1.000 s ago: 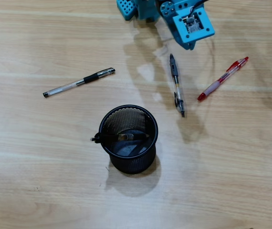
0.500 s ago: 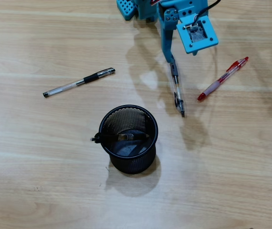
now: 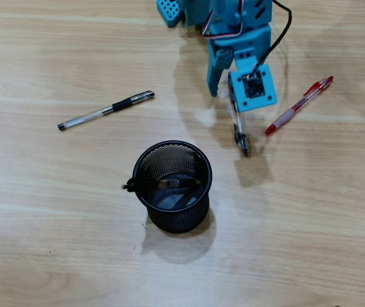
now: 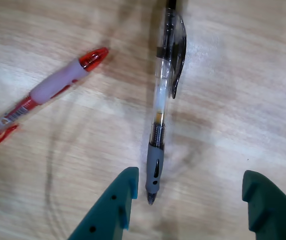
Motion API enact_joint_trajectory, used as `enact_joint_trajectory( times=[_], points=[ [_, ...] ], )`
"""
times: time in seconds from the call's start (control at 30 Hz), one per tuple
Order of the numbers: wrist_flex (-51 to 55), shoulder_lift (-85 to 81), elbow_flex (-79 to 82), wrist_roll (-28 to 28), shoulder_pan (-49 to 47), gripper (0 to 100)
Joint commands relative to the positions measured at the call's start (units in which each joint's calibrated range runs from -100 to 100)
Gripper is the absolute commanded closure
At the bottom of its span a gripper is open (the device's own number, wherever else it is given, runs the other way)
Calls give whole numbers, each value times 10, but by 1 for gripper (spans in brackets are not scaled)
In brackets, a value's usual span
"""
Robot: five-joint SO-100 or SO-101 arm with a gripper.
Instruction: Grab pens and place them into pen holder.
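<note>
My teal gripper point(image 3: 225, 94) hangs open over the upper end of a clear pen point(image 3: 238, 128) in the overhead view. In the wrist view that pen point(image 4: 160, 110) lies lengthwise. Its grey-sleeved tip rests just inside the left finger point(image 4: 113, 207), and the right finger point(image 4: 264, 202) stands well clear of it. The gripper point(image 4: 190, 180) holds nothing. A red-and-clear pen with a pink sleeve point(image 3: 299, 105) point(image 4: 45, 90) lies beside it. A black-sleeved pen point(image 3: 105, 110) lies far left. The black mesh pen holder point(image 3: 202, 192) stands upright with one pen point(image 3: 163, 183) lying across inside it.
The arm's teal base point(image 3: 176, 11) sits at the top edge of the overhead view, and a black cable point(image 3: 283, 29) loops off the wrist. Everything rests on a bare light wooden tabletop point(image 3: 54, 243).
The gripper has swung down the overhead view from the top edge, to hang over the pen's upper end. The pens and the holder have not moved.
</note>
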Motion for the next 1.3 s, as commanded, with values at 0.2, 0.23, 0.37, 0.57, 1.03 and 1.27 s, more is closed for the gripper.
enact_joint_trajectory(
  times=[0.2,0.23,0.37,0.57,1.03,1.27],
  points=[
    [-177,54,72,-2,1,76],
    [-182,54,77,-2,1,76],
    [-184,56,90,-2,1,76],
    [-184,68,108,-5,-4,77],
    [-222,70,154,-37,-33,77],
    [-373,71,241,-58,-59,77]
  ],
)
